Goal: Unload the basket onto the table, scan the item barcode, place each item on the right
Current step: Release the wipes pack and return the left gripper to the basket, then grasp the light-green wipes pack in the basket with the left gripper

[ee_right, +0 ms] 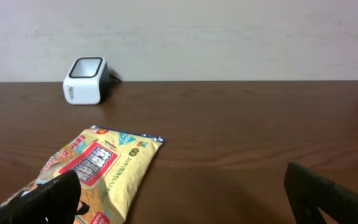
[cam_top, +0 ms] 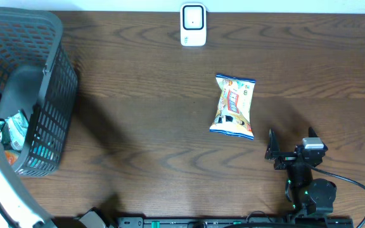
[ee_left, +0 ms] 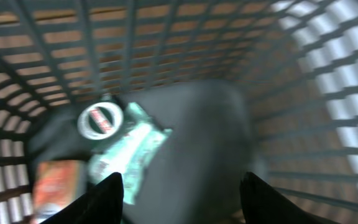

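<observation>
Hovering inside basket [cam_top: 56, 107], left pincer [ee_left: 183, 190] spread, empty; right pincer [ee_right: 188, 199] wide apart, empty, near snack bag [cam_top: 234, 106]; scanner [cam_top: 193, 24] at tabletop [cam_top: 138, 126] far edge.

I'm getting the left wrist view badly blurred: inside the basket [ee_left: 328, 93] a green packet [ee_left: 132, 149], an orange packet [ee_left: 55, 183] and a round white-and-red lid [ee_left: 98, 119] are smearing too much for their labels to be read. Overhead, the basket [cam_top: 19, 92] is running off the left edge and the left arm is covering most of its contents. In the right wrist view the snack bag [ee_right: 107, 168] is being cut by the bottom edge, its near left corner hiding behind a finger [ee_right: 48, 199] of the right gripper [ee_right: 182, 179].
</observation>
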{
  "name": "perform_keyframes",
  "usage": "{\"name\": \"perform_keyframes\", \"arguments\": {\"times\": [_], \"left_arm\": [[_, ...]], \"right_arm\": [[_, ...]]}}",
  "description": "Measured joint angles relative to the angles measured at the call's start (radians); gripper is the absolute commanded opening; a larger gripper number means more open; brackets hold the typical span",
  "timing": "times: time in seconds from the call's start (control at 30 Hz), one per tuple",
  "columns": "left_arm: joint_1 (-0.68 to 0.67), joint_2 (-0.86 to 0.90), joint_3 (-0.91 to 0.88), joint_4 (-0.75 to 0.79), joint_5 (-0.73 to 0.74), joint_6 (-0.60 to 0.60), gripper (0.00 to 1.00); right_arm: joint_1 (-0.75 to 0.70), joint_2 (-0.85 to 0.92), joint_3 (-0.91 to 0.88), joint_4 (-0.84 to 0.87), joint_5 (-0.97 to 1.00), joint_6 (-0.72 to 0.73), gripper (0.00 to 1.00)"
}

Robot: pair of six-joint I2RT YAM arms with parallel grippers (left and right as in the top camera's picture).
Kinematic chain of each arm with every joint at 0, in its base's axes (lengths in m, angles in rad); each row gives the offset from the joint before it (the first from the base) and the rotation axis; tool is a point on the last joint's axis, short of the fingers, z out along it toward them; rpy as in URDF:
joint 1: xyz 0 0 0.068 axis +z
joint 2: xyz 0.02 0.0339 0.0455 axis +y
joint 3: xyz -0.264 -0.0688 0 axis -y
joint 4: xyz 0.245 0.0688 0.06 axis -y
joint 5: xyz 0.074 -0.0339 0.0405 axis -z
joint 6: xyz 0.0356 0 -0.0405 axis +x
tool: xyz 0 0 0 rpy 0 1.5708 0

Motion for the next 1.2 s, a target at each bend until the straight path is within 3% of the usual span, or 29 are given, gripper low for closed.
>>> {"name": "perform_keyframes", "arguments": {"times": [0.23,0.6,0.9,1.2], "left_arm": [[0.000,0.142,-0.005,-0.064,-0.091,0.107,0.60],[0.000,0.343,-0.008,-0.112,-0.180,0.177,0.59],[-0.014,0.388,-0.008,-0.087,-0.193,0.233,0.59],[-0.126,0.416,-0.008,-0.063,-0.229,0.283,0.60]], "right_arm": [[0.000,0.000,0.000,0.000,0.000,0.000,0.99],[0.000,0.000,0.000,0.000,0.000,0.000,0.99],[0.000,0.000,0.000,0.000,0.000,0.000,0.99],[0.000,0.000,0.000,0.000,0.000,0.000,0.99]]}}
